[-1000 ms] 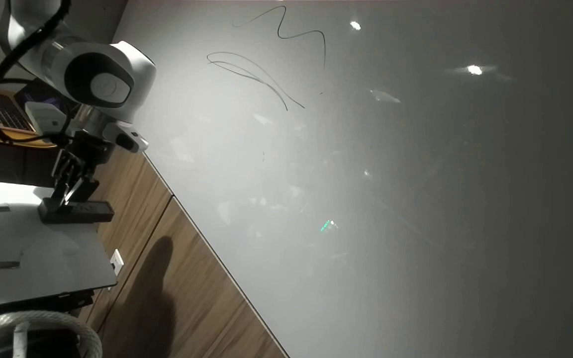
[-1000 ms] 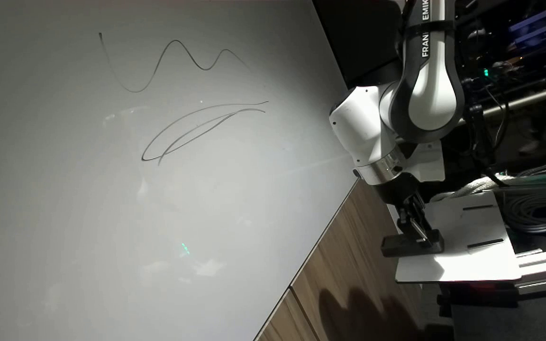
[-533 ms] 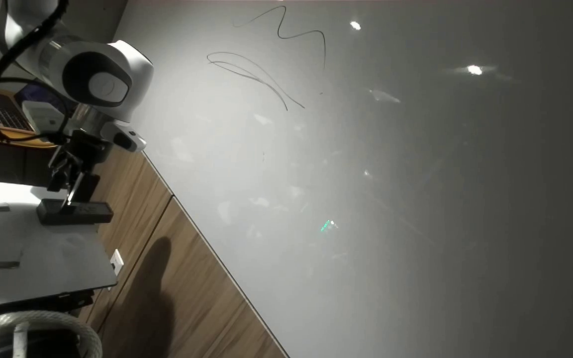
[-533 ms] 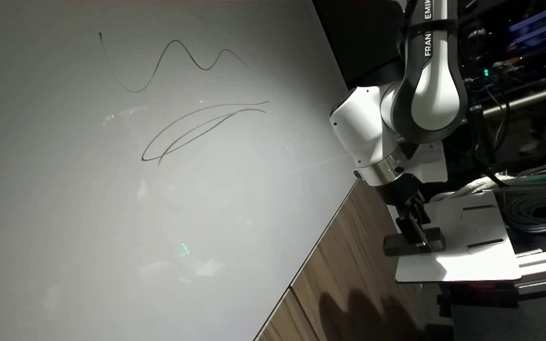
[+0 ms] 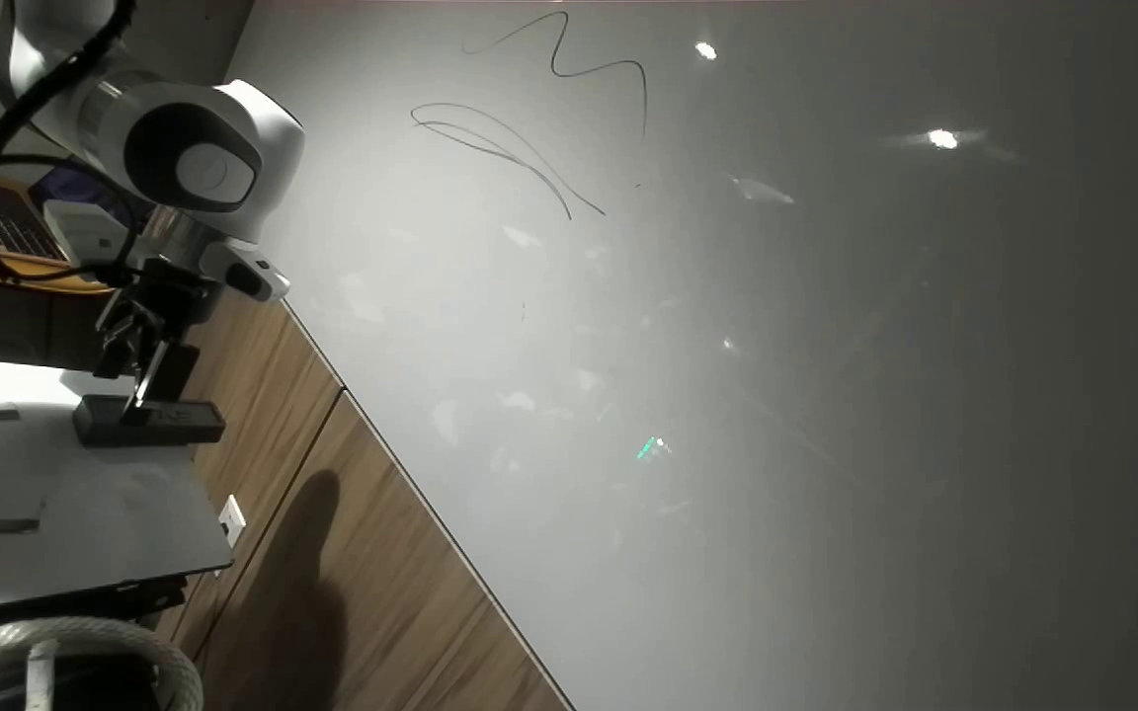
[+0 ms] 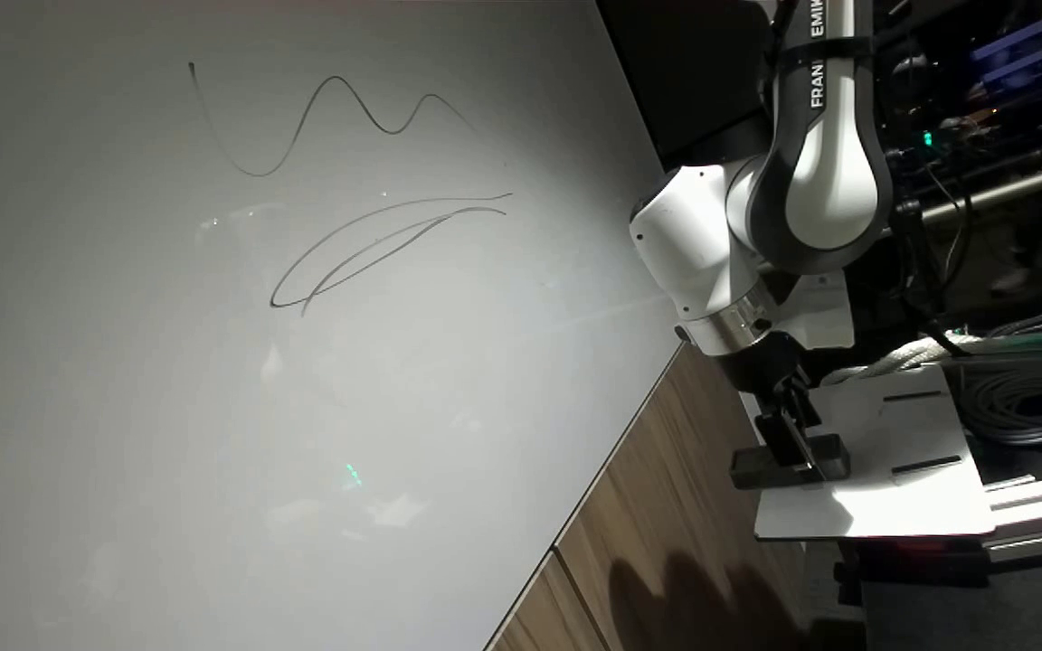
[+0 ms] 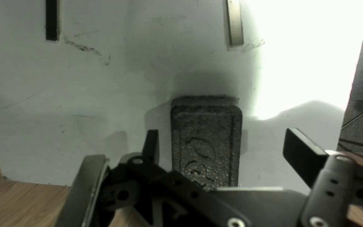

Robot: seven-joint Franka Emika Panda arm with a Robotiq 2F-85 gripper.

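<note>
White panel, dark round-cornered block

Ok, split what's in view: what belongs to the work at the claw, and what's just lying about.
Part of the work:
claw, jaws open
dark eraser-like block, between the jaws, ungripped
white panel under the block
perhaps the board with dark lines, away from the claw

Just lying about, it seems:
laptop
coiled cable
pale braided loop
</note>
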